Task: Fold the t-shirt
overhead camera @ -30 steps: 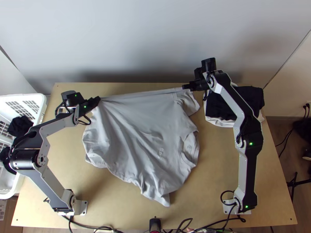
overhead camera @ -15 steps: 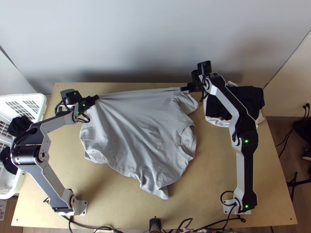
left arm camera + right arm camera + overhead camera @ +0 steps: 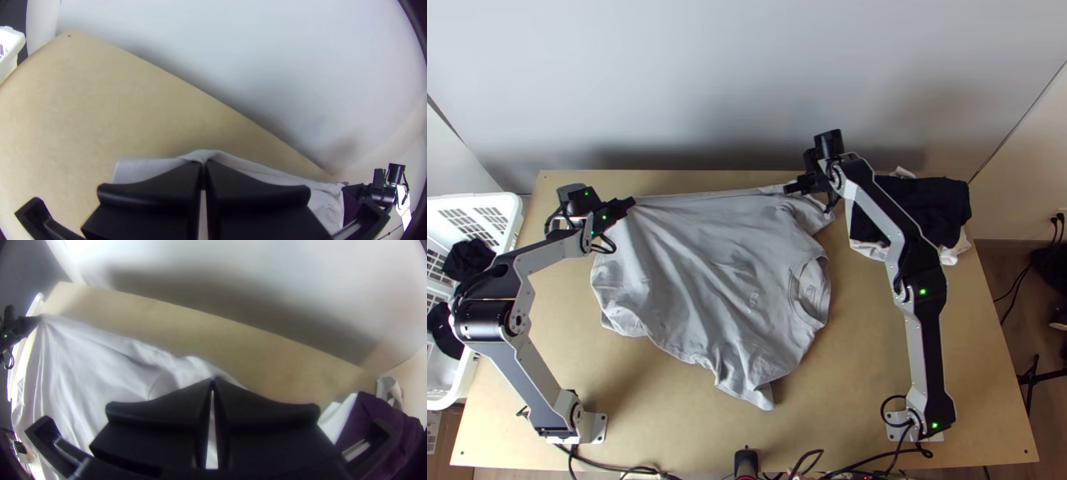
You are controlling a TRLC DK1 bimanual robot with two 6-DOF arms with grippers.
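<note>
Right by the near edge of my table (image 3: pixel 859 384), I see dark cables (image 3: pixel 619 466) and a black upright fitting (image 3: pixel 746 462) between the two arm bases. Beyond them the grey t-shirt (image 3: pixel 699 272) lies in the middle, loosely spread and creased, its near corner rumpled and its collar (image 3: pixel 809 292) toward the right side. To the left, my left arm (image 3: pixel 485 320) passes over the rim of a white laundry basket (image 3: pixel 499 200), which has black cloth (image 3: pixel 469 258) in it. On the other side, my right arm (image 3: pixel 927 320) crosses above a pile near the shirt, dark cloth (image 3: pixel 939 200) on top of white cloth (image 3: pixel 951 254), so part of that stack is hidden from me. Farther up, at the shirt's far edge, my left gripper (image 3: pixel 629 202) has its jaws clamped on the cloth at the left end. My right gripper (image 3: pixel 791 189) is closed on the same edge at the other end, near a sleeve, and the fabric runs nearly straight between the two. Just past that edge comes a strip of bare wood, then the pale wall (image 3: pixel 747 80) standing behind the table.
</note>
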